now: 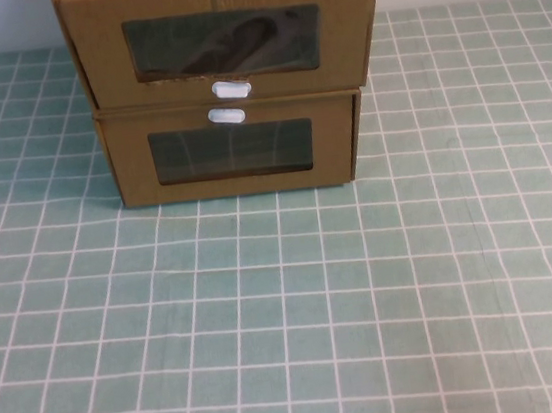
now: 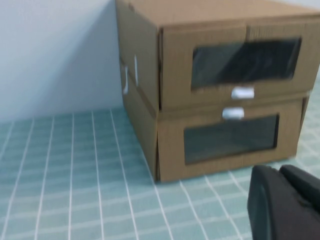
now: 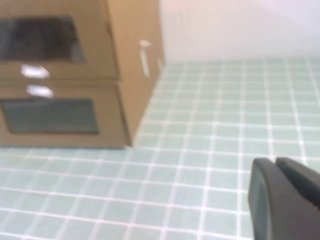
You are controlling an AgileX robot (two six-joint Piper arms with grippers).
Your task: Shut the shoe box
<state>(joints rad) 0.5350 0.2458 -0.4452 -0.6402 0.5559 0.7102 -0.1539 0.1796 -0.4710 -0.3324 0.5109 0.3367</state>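
A green tiled tabletop (image 1: pixel 289 316) with white grid lines fills most of the high view, and a pale wall rises behind it. At the far middle of the table stand two brown cardboard drawer boxes, one stacked on the other.

The shoe box (image 1: pixel 221 42) is the upper of the two. Its front panel has a clear rectangular window (image 1: pixel 224 45) with a dark shape showing behind it, and a small white tab handle (image 1: pixel 231 89) sits just below that window. Its front stands out toward the camera beyond the front of the box beneath it, so that it overhangs the lower one.

The lower drawer box (image 1: pixel 232 151) rests on the table, touching the shoe box above. Its white tab (image 1: pixel 227 116) lies above its own window (image 1: pixel 232 151), so the two tabs sit close together, one over the other.

Neither arm shows in the high view. The left gripper (image 2: pixel 287 205) appears only in the left wrist view as a dark shape near the table, in front of the boxes and apart from them. The right gripper (image 3: pixel 285 200) appears likewise in the right wrist view, over bare tiles, well apart from the boxes. Whether either gripper's jaws are spread or pressed together cannot be told.
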